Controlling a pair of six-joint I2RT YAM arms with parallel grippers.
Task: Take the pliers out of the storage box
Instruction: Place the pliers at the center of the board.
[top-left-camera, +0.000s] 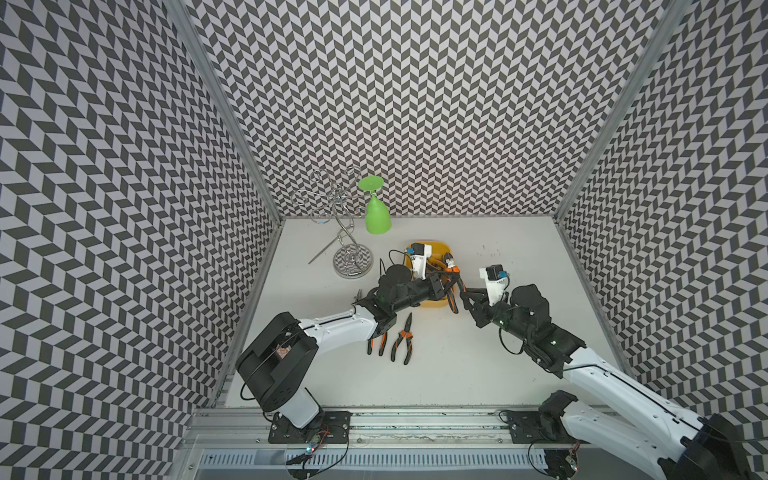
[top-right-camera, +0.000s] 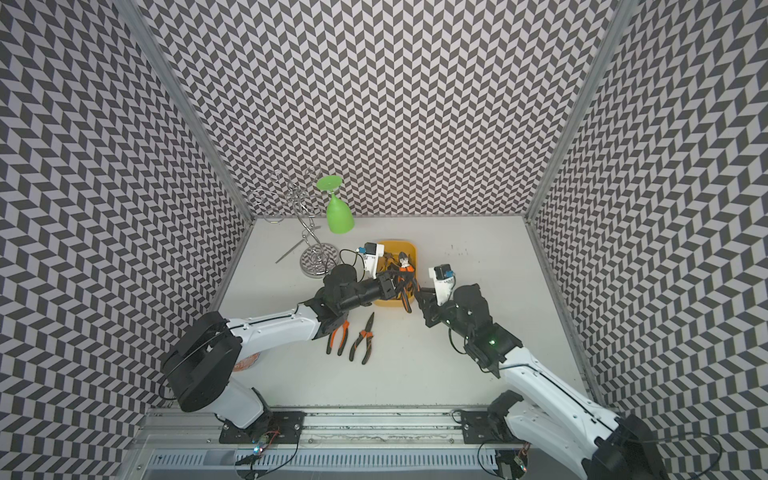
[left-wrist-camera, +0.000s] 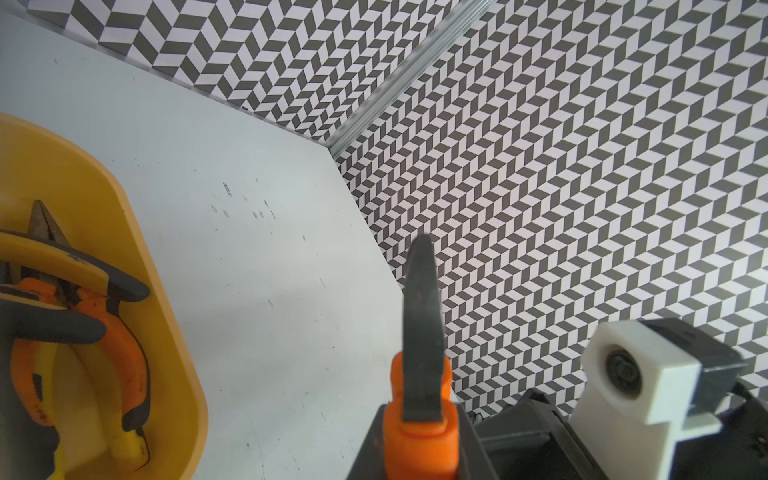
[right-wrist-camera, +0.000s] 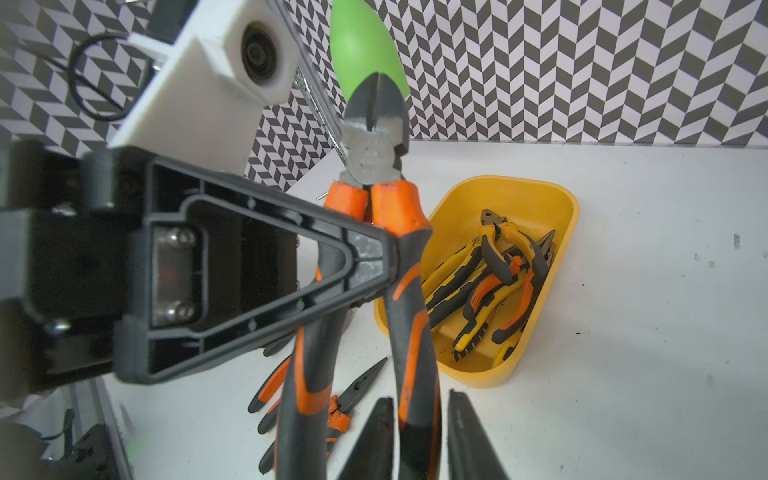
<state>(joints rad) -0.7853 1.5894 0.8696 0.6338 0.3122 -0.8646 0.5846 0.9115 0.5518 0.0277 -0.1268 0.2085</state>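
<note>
Pliers (right-wrist-camera: 399, 216) with orange handles are held over the box's (right-wrist-camera: 540, 195) edge, clenched at the handles by the left gripper (right-wrist-camera: 384, 259), while the right gripper (right-wrist-camera: 419, 399) is spread loose around one handle, apparently for a hand-over; others lie inside.

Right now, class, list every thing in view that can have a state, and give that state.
Diagonal cutters: jaws closed, gripped by the handles.
Left gripper: shut on the diagonal cutters.
Right gripper: open around one handle.
Yellow storage box: upright, several pliers inside.
Needle-nose pliers: flat on the table, jaws closed.
Wire rack: standing upright.
Green wine glass: hanging upside down from the wire rack.
</note>
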